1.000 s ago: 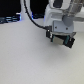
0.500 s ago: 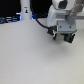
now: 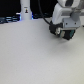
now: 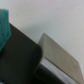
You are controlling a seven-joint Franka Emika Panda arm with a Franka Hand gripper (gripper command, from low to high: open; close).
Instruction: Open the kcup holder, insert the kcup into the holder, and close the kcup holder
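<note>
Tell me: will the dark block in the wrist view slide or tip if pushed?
Probably stiff: the dark block shows straight edges and a flat face. It is part of the gripper, not a loose thing, so a push would neither slide it nor tip it. The wrist view is too blurred to judge its weight or slipperiness.

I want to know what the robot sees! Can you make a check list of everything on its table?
Surface: pale table, bare across the part in view.
Job's things: holder and kcup not clearly seen; the wrist view shows something green, too blurred to name.
Clutter: nothing seen.
Grippers: gripper low over the table at the exterior view's right; open or shut cannot be told.
Cables: black cable beside the arm.
Surroundings: dark background with a white post.
</note>
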